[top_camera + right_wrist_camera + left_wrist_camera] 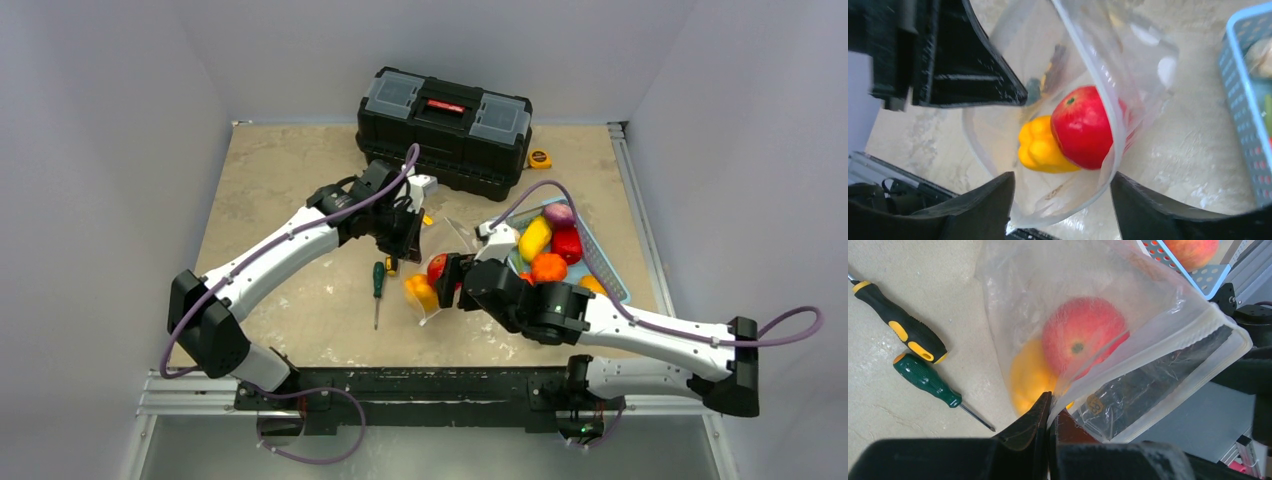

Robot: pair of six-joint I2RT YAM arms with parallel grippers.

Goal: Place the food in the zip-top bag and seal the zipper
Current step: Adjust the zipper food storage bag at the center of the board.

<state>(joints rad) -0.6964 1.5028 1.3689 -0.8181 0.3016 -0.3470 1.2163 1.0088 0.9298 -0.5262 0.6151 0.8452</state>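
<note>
The zip-top bag (447, 262) lies mid-table with its mouth held open. My left gripper (1053, 409) is shut on the bag's upper edge, next to the zipper (1215, 322). Inside the bag (998, 125) sit a red fruit (1083, 127) and a yellow pepper (1040, 145). My right gripper (1060, 200) is open, its fingers either side of the lower rim of the bag's mouth, holding nothing. More food stays in the light blue basket (605, 262): a yellow piece (535, 238), a purple one (558, 213), a red one (567, 243) and an orange one (548, 267).
A yellow-handled screwdriver (900, 330) and a green-handled screwdriver (925, 380) lie left of the bag. A black toolbox (445, 125) stands at the back, with a yellow tape measure (540, 158) beside it. The basket's wall (1243, 100) is close on the right.
</note>
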